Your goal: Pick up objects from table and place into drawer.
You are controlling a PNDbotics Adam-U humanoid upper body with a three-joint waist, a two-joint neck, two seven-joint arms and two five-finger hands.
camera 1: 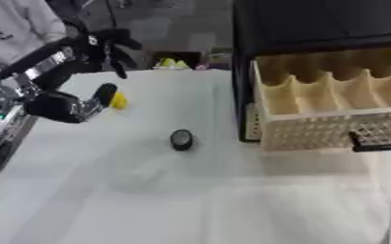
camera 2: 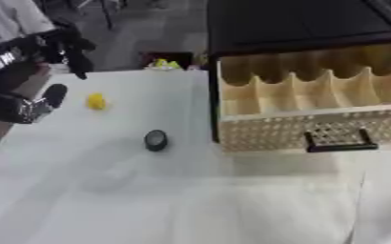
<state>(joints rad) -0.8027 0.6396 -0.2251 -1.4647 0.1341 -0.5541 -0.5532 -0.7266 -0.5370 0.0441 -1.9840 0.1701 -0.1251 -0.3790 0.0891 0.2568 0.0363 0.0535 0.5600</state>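
At the left edge of the white worktop [camera 1: 190, 200], the left hand [camera 1: 107, 45] is seen raised above the surface, its dark fingers spread and hanging down, with nothing held between them. Below it, a rounded black part of the same arm is seen just beside a small yellow object [camera 2: 96, 101], which lies on the worktop near the left side; whether the two touch cannot be told. A round black puck [camera 2: 155, 140] rests nearer the middle, well apart from the yellow object and just left of the drawer [camera 2: 315, 95]. The drawer is pulled open from a black cabinet [camera 2: 299, 24]; its pale wooden compartments are shown with wavy dividers, a perforated front and a black handle [camera 2: 341, 143]. No right hand is shown in either view.
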